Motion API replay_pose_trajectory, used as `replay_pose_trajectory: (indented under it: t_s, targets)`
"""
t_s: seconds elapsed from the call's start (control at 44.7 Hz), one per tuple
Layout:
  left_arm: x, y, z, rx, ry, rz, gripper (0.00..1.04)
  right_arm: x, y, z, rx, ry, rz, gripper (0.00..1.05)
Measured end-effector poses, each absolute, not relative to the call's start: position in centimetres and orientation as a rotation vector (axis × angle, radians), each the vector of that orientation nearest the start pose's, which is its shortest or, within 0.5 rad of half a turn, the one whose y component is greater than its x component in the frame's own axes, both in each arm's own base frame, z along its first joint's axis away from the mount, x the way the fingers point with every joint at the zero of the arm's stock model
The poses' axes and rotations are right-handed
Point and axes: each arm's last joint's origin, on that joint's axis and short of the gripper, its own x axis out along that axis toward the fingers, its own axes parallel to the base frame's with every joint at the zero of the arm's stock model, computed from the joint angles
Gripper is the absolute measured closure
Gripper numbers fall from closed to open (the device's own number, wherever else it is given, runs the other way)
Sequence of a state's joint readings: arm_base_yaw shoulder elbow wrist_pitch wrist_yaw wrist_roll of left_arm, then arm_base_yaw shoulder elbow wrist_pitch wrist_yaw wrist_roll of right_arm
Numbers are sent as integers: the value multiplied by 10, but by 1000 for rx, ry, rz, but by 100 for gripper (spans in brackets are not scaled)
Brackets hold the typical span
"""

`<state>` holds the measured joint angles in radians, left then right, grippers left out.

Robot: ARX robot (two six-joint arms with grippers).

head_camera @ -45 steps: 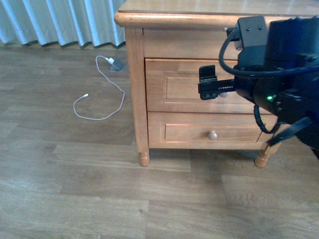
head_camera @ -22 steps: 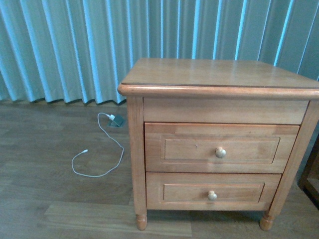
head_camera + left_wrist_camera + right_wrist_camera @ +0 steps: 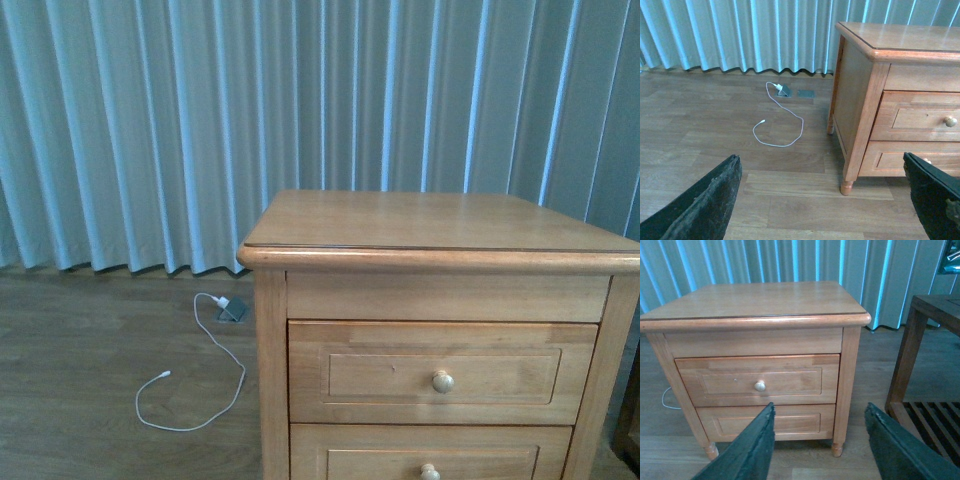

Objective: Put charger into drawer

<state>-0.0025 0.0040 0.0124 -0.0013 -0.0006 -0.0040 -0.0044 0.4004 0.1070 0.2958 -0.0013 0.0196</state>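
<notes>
**Charger on the floor, top drawer not yet open**

Both pairs of fingers are spread wide and hold nothing. The left fingers (image 3: 707,202) frame bare floor (image 3: 790,200) in front of the nightstand's (image 3: 420,222) left front corner. The right fingers (image 3: 747,450) hang apart in front of the nightstand's face, roughly level with its lower drawer (image 3: 790,422).

The charger is on the floor to the nightstand's left, not on its top, not between any fingers. The only cord in view is a long thin white cable (image 3: 803,126) lying on the floor to the nightstand's left, running back to a floor socket near the curtain (image 3: 150,130). That is the charger wanted.

The drawer (image 3: 790,382), the taller upper one, sits flush with the nightstand's front, its round pale knob (image 3: 759,386) free of contact.

As I judge it, the task is at its very start. Neither the opening nor the pick-up is done. The likely next move is for one pair of fingers to come level with the knob, close round it and pull straight out from the nightstand's face. The charger then has to be picked up before anything can go in.

Room to work looks good in front of the nightstand and to its left. To its right a dark wooden frame (image 3: 920,340) stands near, so the right arm has less sideways room there. The nightstand's overhanging top edge sits just above the drawer, so an approach to the knob should come in level rather than from above.
</notes>
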Motion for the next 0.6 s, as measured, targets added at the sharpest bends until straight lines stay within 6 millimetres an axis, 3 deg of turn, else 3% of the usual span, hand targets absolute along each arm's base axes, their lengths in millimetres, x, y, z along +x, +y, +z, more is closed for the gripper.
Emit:
replay_pose_trajectory:
  t_s: [0.269, 0.313, 0.604]
  targets:
    - [97, 0, 167, -4, -7, -2, 6, 119, 0, 183, 6, 0, -3, 92]
    - [97, 0, 167, -4, -7, -2, 6, 117, 0, 182, 4, -2, -3, 102]
    - [97, 0, 167, -4, -7, -2, 6, 111, 0, 168, 1, -4, -2, 103]
